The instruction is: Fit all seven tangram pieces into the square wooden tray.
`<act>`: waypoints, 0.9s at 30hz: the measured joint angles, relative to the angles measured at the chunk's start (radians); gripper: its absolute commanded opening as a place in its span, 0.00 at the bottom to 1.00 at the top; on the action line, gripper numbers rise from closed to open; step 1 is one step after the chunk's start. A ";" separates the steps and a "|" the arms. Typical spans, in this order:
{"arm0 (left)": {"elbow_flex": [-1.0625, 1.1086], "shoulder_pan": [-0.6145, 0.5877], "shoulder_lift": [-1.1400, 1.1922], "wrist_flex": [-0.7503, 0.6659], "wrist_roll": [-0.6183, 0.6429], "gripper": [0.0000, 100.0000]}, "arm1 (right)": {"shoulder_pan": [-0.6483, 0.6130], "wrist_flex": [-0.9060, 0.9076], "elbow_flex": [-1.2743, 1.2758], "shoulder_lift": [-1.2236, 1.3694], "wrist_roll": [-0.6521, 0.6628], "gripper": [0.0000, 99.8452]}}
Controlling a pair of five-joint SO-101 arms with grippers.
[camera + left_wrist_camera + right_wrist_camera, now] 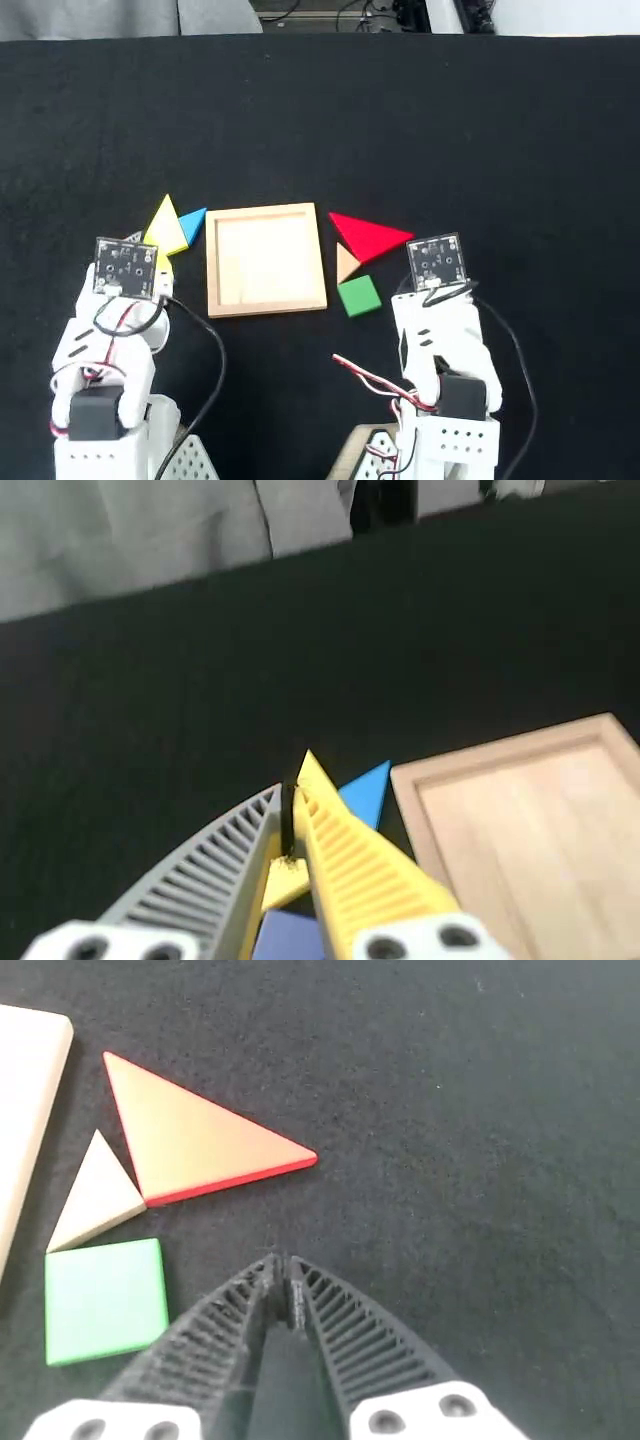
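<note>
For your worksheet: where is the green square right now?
In the high view, the green square lies right of the tray, beside the tan triangle.

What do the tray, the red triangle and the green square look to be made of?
Tray: pale bare wood, matte, with a raised rim. Red triangle: likely painted wood, a flat slab whose smooth top catches light. Green square: likely the same, with an even matte green coat; no bare material shows, so plastic is possible.

place: robotics lab | cues: black-covered table point(450, 130), loose cables point(375, 18) behind it
</note>
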 measured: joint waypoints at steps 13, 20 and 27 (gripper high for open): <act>-0.204 0.017 0.127 0.041 0.000 0.03 | 0.000 0.037 0.000 0.000 0.006 0.01; -0.425 0.017 0.569 0.041 -0.052 0.03 | 0.000 0.041 0.000 0.000 0.006 0.01; -0.687 0.018 1.054 0.163 -0.071 0.15 | 0.000 0.044 0.000 0.000 0.006 0.01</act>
